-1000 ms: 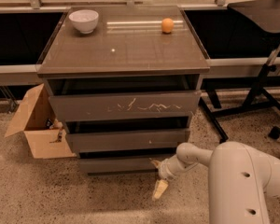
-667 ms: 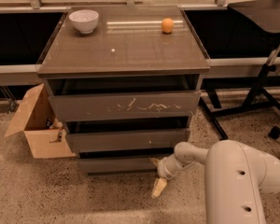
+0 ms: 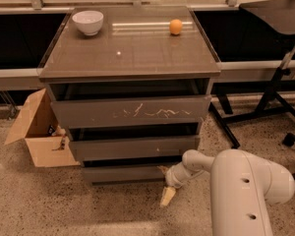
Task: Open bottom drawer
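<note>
The claw [image 3: 164, 182] sits low at the right end of the bottom drawer [image 3: 123, 173], the slimmest front nearest the floor [image 3: 64, 205], spread wide with one finger by the front's top edge and the other angled downward, seemingly to hook the handleless front and pull.

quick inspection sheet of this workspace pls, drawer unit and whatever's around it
surface: grey cabinet top, carrying a white bowl and an orange
job's things: bottom drawer, slimmest front, below the scratched top drawer and the middle drawer; dark gap above it
clutter: open cardboard box on the floor, left of the cabinet
grippers: claw low by the bottom drawer's right end, near the floor
cables: nothing seen
surroundings: speckled floor; black stand at right
</note>
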`<state>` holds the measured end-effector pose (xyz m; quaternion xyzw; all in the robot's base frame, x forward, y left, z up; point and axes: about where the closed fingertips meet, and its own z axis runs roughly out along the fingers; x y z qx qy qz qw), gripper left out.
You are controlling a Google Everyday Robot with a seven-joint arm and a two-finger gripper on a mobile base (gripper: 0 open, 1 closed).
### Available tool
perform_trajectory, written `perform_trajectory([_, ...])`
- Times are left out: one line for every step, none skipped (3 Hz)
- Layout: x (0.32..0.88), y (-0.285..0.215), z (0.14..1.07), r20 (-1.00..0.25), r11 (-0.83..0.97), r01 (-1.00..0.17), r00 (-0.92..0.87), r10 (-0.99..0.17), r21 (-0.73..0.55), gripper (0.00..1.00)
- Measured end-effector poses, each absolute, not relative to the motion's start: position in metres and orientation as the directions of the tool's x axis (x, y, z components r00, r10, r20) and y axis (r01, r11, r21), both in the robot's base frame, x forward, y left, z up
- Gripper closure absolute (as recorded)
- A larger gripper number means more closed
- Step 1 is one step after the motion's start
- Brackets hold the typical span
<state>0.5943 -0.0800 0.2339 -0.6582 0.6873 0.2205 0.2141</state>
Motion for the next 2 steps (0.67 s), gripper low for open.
perform_trajectory([0.603,-0.085,0.217,-0.536,0.054,-0.999,-0.049,-0.843,0.005,0.0])
perform_trajectory([0.614,-0.091,0.213,-0.509,0.061,-0.997,-0.023,-0.86,-0.057,0.0])
